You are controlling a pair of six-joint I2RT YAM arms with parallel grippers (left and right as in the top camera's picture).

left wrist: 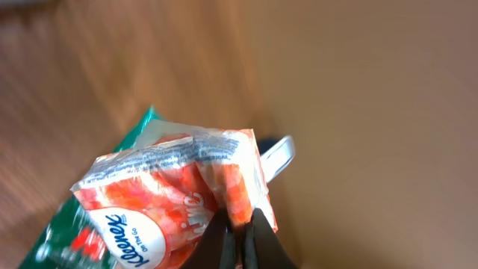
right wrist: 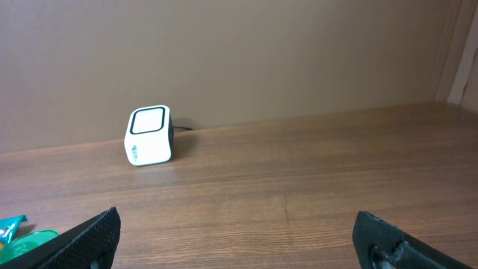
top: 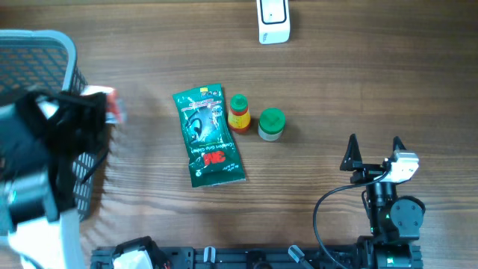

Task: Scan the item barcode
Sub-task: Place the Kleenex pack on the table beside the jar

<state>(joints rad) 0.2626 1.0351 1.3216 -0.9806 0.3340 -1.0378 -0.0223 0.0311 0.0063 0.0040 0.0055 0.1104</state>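
Brown wood-grain table (top: 336, 82) fills the overhead view, with a green 3M packet (top: 208, 136) lying flat near its middle. Just right of that packet stands a small bottle (top: 238, 113) with a green cap and a red and yellow label, and a green-lidded jar (top: 271, 124) stands right of the bottle, close beside it. The white barcode scanner (top: 273, 21) sits well beyond the packet toward the far edge of the table, upright with its dark-framed window facing the right wrist camera. Far to the left of the packet is a grey mesh basket (top: 37, 52), with the blurred left arm over its right side. The left gripper (left wrist: 237, 224) is pinched tight on the edge of a Kleenex tissue pack (left wrist: 172, 194), orange and white, held in the air between the basket and the packet; no barcode can be made out on the face that shows. The right gripper (top: 373, 153) hangs to the right of the packet, well apart from it, its fingers spread wide with nothing between them
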